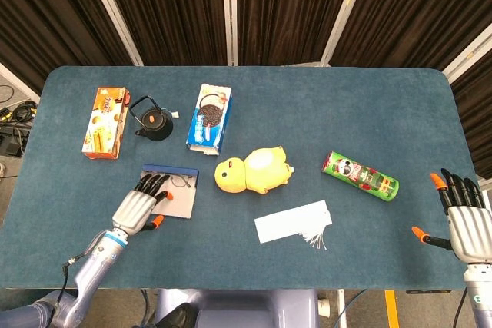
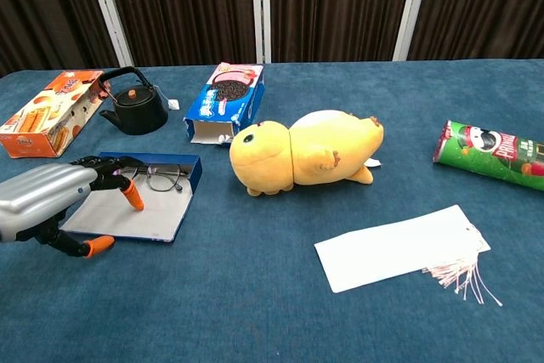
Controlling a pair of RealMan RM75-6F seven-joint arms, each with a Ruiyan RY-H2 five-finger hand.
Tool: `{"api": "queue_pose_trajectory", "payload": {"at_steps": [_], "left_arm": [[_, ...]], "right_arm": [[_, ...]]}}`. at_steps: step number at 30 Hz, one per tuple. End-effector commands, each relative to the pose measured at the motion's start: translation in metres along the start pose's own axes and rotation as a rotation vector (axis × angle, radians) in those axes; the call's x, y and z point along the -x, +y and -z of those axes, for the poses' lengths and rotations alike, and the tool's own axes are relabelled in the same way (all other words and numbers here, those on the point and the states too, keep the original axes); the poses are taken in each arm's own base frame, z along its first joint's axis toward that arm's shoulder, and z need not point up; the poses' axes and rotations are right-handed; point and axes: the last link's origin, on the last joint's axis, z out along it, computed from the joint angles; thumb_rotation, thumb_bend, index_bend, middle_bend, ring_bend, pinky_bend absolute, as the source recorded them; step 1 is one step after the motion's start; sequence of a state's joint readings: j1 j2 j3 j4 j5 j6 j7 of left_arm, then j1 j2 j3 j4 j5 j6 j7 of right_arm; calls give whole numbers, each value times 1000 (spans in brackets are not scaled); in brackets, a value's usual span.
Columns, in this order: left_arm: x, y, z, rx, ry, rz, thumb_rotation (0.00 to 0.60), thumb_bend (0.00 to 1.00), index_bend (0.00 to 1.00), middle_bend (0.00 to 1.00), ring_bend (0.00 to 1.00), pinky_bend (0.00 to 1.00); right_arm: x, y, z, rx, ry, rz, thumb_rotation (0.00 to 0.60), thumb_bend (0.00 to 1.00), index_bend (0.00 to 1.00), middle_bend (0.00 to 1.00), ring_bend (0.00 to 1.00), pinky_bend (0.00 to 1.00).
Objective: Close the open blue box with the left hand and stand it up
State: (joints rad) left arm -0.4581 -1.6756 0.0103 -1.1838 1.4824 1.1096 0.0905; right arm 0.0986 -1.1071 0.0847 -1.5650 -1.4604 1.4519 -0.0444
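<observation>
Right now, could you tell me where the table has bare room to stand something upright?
The widest bare cloth lies behind the Pringles can, toward the far right corner. A smaller patch lies between the white card and the right hand. It is crowded around the blue box, left hand, kettle and plush duck.

Yellow plush duck (image 1: 254,170) lies between cookie box (image 1: 210,117) and chip can (image 1: 360,175).
</observation>
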Motion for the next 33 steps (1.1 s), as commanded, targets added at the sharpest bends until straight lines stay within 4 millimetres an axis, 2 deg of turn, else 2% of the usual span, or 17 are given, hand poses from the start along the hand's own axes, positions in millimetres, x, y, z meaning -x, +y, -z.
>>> {"api": "queue_pose_trajectory", "payload": {"at_steps": [1, 9, 11, 19, 25, 29, 33], "left_arm": [[-3, -1, -2, -3, 4, 0, 600, 592, 325, 0, 0, 0], [-15, -3, -13, -22, 31, 11, 600, 592, 327, 0, 0, 0], [-20, -5, -23, -35, 42, 9, 600, 592, 330, 0, 0, 0], [-20, -6, -35, -48, 41, 23, 600, 593, 375, 0, 0, 0], [-10, -5, -26, -22, 24, 40, 600, 594, 488, 0, 0, 0], [-13, -2, -16, 8, 29, 54, 600, 595, 607, 0, 0, 0], [-21, 0, -4, 12, 25, 63, 600, 595, 645, 0, 0, 0]], "right_arm": [[0, 0, 0, 0, -1, 0, 600, 0, 0, 0, 0, 0], [1, 0, 0, 2, -4, 2, 600, 0, 0, 0, 0, 0], [2, 1, -1, 3, -7, 6, 600, 0, 0, 0, 0, 0], [3, 1, -1, 6, -12, 6, 600, 0, 0, 0, 0, 0], [3, 0, -1, 3, -15, 3, 600, 0, 0, 0, 0, 0], [3, -1, 0, -2, -17, -9, 600, 0, 0, 0, 0, 0], [2, -1, 0, -5, -14, -9, 600, 0, 0, 0, 0, 0]]}}
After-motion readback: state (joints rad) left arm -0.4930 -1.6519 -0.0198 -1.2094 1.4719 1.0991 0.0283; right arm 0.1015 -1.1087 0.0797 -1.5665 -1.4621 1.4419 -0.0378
